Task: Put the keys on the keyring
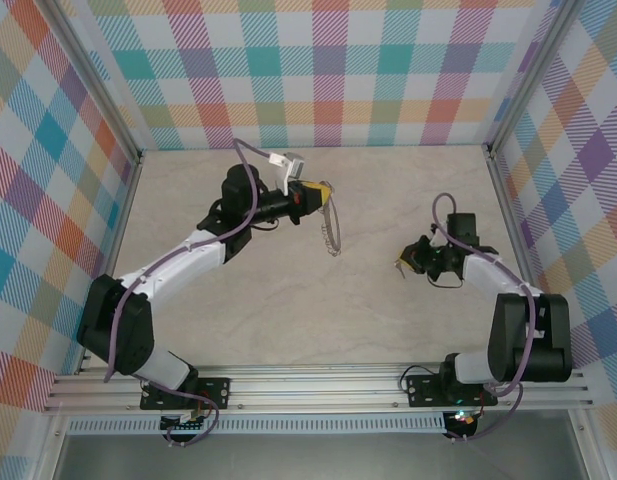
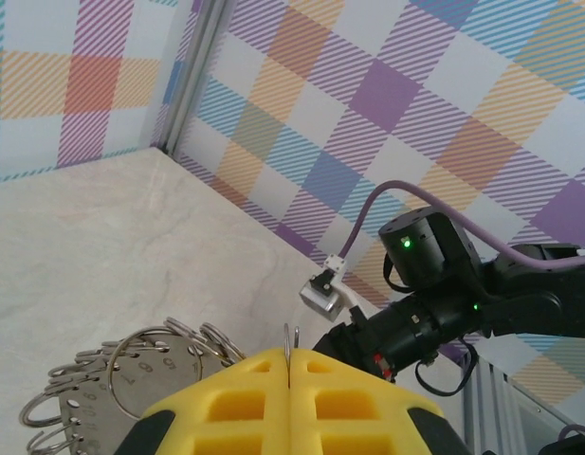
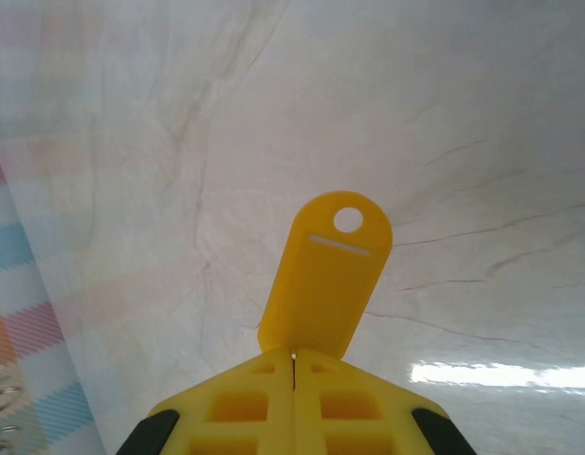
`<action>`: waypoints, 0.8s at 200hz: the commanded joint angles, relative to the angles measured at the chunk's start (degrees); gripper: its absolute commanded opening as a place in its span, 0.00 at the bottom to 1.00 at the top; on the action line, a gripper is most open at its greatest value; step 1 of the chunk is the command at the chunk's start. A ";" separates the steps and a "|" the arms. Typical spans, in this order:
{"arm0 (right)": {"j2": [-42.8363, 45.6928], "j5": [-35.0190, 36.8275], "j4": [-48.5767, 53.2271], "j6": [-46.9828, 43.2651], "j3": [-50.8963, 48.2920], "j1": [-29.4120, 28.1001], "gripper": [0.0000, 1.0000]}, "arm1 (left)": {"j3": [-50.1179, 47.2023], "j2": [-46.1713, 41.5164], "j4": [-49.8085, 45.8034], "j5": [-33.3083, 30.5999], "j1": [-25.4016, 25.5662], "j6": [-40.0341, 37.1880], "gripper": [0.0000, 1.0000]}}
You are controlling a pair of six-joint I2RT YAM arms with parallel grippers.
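Clenched hard, with the left fingers (image 2: 245, 403), on one thin wire loop at the rim of the keyring (image 2: 131, 379). Pinched shut likewise, with the right fingers (image 3: 240, 408), on the lower end of the key (image 3: 325, 280), with its rounded head toward 12 o'clock in that wrist view.

From above: holding the keyring (image 1: 334, 232) apparently clear of the surface (image 1: 288, 320), near 12 o'clock from the middle, edge-on and dangling toward 6 o'clock under the left fingers. Holding the key (image 1: 399, 264) at roughly 4 o'clock from the ring, well apart from it.

Counts as early going, with both pieces in grasp and nothing threaded. Left to do, by this reading: bring key to ring, find a gap in a loop, work the hole of the head onto the wire. Cannot tell whether further keys wait.

As for looks: on the ring, silvery-grey metal, a flat plate stamped with numerals and punched with small holes, fringed with small split loops, hence a bumpy edge. On the key, a flat yellow head with a round hole near the tip and a thin slot just beneath; no blade to be seen past the fingers.
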State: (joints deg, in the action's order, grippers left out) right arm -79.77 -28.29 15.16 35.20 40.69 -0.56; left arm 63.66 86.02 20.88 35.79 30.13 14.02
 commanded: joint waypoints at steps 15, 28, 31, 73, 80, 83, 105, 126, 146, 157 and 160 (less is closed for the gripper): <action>-3.22 6.30 3.96 -6.40 3.25 -7.97 0.00 | -2.58 -2.83 0.45 -1.81 0.26 -1.34 0.00; -4.10 8.57 4.41 -6.87 3.02 -9.79 0.00 | -3.35 -3.45 0.80 -2.27 0.21 -1.28 0.00; -4.35 9.08 4.57 -7.01 2.95 -10.13 0.00 | -3.62 -3.57 0.88 -2.42 0.27 -1.32 0.00; -8.52 14.10 6.22 -8.81 3.77 -14.51 0.00 | -5.22 -4.94 1.44 -3.18 0.28 -1.28 0.00; -9.42 14.94 6.51 -8.91 4.10 -15.20 0.00 | -5.32 -5.03 1.42 -3.14 0.23 -1.26 0.00; -9.75 15.28 6.61 -8.92 4.20 -15.51 0.00 | -5.44 -5.07 1.37 -3.18 0.27 -1.32 0.00; -11.77 16.32 6.77 -8.93 4.94 -17.11 0.00 | -5.45 -5.14 1.25 -3.01 0.28 -1.36 0.00; -12.21 16.43 7.33 -8.25 5.54 -17.63 0.02 | -5.56 -5.10 1.26 -3.01 0.24 -1.41 0.00; -10.12 17.27 8.52 -7.41 5.72 -17.72 0.20 | -5.86 -5.12 1.76 -2.83 0.28 -1.14 0.00; -8.15 18.01 9.53 -6.77 5.76 -17.75 0.30 | -6.14 -5.15 2.07 -2.74 0.28 -0.94 0.00; -7.61 18.20 9.73 -6.52 5.66 -17.73 0.31 | -6.11 -5.22 2.20 -2.70 0.24 -0.85 0.00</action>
State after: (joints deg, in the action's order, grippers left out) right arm -90.96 -12.80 21.17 28.10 45.25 -18.00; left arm 58.30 82.85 20.45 32.88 30.24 13.82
